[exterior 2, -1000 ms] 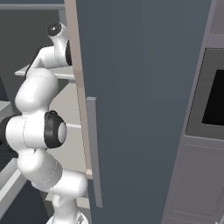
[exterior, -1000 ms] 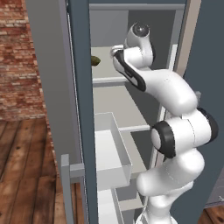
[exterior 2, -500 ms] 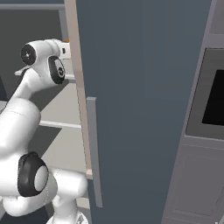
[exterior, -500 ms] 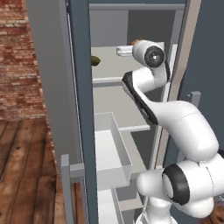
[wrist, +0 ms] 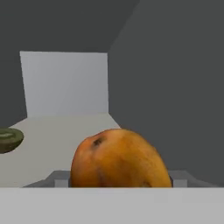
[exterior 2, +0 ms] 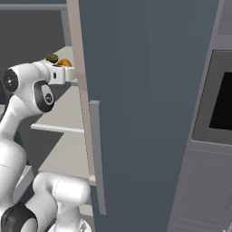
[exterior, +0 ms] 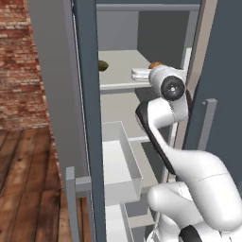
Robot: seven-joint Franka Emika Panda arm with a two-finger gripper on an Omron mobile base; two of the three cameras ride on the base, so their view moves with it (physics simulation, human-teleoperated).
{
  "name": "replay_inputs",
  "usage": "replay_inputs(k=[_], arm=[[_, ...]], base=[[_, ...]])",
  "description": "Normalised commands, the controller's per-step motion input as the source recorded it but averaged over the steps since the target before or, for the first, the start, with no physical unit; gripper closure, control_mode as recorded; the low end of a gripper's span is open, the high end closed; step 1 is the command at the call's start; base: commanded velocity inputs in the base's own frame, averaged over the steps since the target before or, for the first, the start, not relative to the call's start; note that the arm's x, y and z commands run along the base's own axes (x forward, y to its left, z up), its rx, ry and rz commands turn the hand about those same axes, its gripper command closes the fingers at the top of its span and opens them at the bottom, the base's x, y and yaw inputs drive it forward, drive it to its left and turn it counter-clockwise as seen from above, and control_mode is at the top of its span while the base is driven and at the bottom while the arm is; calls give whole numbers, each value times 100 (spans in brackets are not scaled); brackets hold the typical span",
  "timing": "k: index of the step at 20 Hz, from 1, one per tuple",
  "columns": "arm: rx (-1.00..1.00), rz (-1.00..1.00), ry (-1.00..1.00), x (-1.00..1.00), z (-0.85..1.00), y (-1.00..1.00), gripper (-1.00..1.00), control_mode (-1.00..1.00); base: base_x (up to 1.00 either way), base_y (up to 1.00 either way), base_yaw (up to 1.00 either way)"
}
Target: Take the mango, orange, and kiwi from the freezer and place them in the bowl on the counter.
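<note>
At the pale upper shelf [exterior: 118, 71] of the open freezer [exterior: 87, 108] my gripper holds the orange [wrist: 120, 159], a deep orange-brown ball with a dark dimple. It sits close in front of my gripper [wrist: 120, 180], between the two fingertips [wrist: 60, 178], which stand apart on either side of it; the gripper is closed on it. From the base views the orange [exterior: 156, 64] [exterior 2: 64, 62] peeks just behind my white hand [exterior: 142, 73]. The kiwi [wrist: 8, 139] [exterior: 103, 64] [exterior 2: 51, 58], dark green-brown, rests further left on the same shelf. Mango, bowl and counter are out of view.
The freezer's long door [exterior 2: 145, 90] with its bar handle [exterior 2: 96, 154] stands open close on the right of my arm. A white drawer [exterior: 120, 163] is pulled out below the shelf. A brick wall [exterior: 19, 61] and a wood floor [exterior: 28, 189] lie to the left.
My arm has swung right and folded lower, bringing the hand down to shelf height by the door edge, with the orange held in it. The orange has moved with my hand; the kiwi has not moved.
</note>
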Motion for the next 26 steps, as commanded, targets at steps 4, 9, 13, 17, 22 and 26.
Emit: replay_inputs(k=[4,9,13,17,22,26], arm=[[13,-8,68,-100,38,0,100,-100],[2,-8,81,-100,-51,-8,100,-100],[-1,-7,82,-95,-100,-27,100,-100],[0,-1,1,-26,-63,-25,100,-100],[0,4,-18,0,-28,-27,100,-100],[0,8,-15,0,-26,-23,100,-100]], base=[[0,0,0],[0,0,0],[0,0,0],[0,0,0],[0,0,0],[0,0,0]])
